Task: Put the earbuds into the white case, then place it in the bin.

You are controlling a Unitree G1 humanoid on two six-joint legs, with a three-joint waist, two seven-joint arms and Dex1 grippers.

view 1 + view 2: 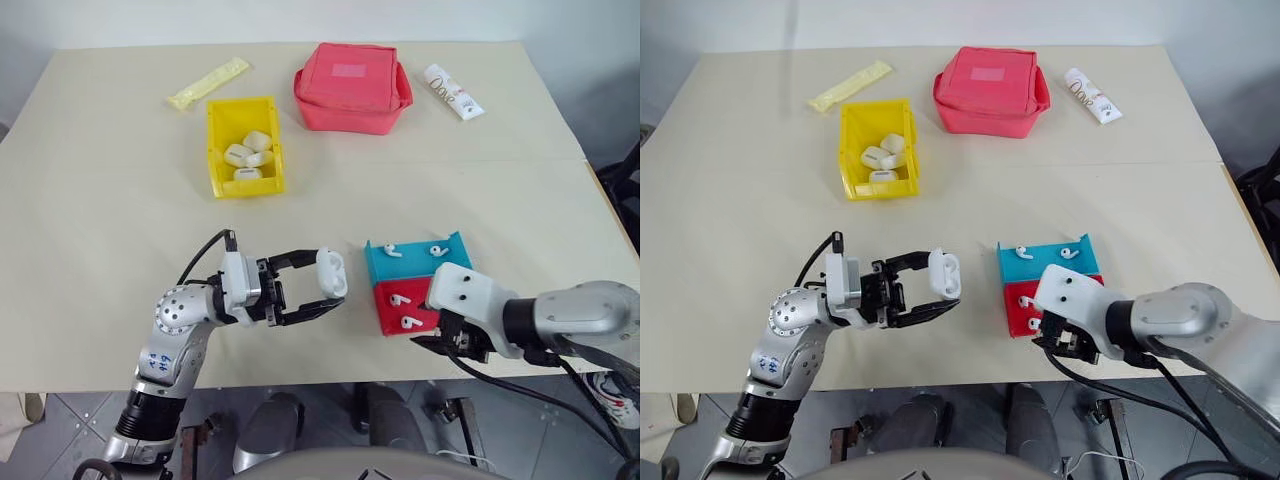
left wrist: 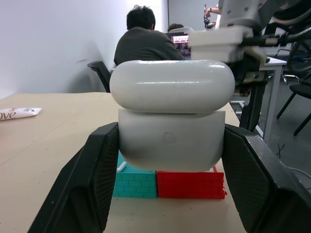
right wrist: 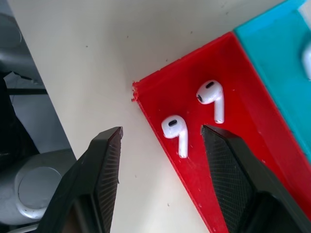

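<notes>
My left gripper [image 1: 335,286] is shut on the white case [image 1: 331,272], held above the table's front part with its lid flipped up [image 2: 172,86]. To its right stands a blue-and-red tray [image 1: 415,266]. Two earbuds [image 3: 176,131] [image 3: 213,96] lie in the tray's red half, and two more [image 1: 392,250] lie in the blue half. My right gripper [image 3: 163,132] hovers open over the red half's near corner, one finger [image 3: 228,160] over the red floor beside an earbud, the other [image 3: 104,160] outside the tray wall. The yellow bin [image 1: 213,150] stands farther back to the left.
Several white cases [image 1: 248,155] lie inside the bin. A red zip pouch [image 1: 352,88], a yellow packet [image 1: 208,83] and a white tube [image 1: 453,92] lie along the far side. The table's front edge runs just below both grippers. A seated person [image 2: 141,41] shows beyond the table.
</notes>
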